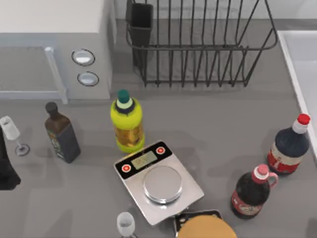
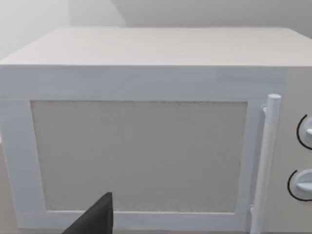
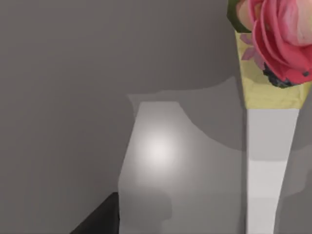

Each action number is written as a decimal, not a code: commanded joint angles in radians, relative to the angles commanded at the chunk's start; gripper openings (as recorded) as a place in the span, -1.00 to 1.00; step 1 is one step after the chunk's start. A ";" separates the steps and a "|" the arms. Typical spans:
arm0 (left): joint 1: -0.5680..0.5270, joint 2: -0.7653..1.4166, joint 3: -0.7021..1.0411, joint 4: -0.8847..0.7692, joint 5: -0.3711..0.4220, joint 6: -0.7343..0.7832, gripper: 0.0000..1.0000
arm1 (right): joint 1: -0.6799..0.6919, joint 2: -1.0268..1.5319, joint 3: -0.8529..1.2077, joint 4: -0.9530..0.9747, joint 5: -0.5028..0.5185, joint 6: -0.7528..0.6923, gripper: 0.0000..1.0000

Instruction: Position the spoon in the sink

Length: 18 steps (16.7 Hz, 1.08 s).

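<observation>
The spoon is out of view. The sink (image 1: 303, 64), a pale basin with a raised light rim, runs along the table's right edge in the top view. My left arm (image 1: 6, 168) is a black shape at the table's left edge, beside a wine glass. A dark part of my left gripper (image 2: 95, 219) shows in the left wrist view, facing the white microwave's door (image 2: 139, 156). In the right wrist view, a dark part of my right gripper (image 3: 100, 219) hangs over grey surface, near a pink flower in yellow wrap (image 3: 275, 44).
A white microwave (image 1: 54, 44) stands at the back left and a black wire dish rack (image 1: 198, 44) at the back middle. A yellow-green bottle (image 1: 127, 121), a dark bottle (image 1: 62, 134), a kitchen scale (image 1: 158, 181), two cola bottles (image 1: 290, 146) (image 1: 252, 191) and wine glasses (image 1: 12, 131) crowd the table.
</observation>
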 joint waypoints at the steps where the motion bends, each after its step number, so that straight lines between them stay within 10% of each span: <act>1: 0.000 0.000 0.000 0.000 0.000 0.000 1.00 | 0.000 0.008 -0.009 0.015 0.000 0.000 1.00; 5: 0.000 0.000 0.000 0.000 0.000 0.000 1.00 | 0.000 0.011 -0.012 0.020 0.000 0.000 1.00; 18: 0.000 0.000 0.000 0.000 0.000 0.000 1.00 | 0.000 0.011 -0.012 0.020 0.000 0.000 -0.96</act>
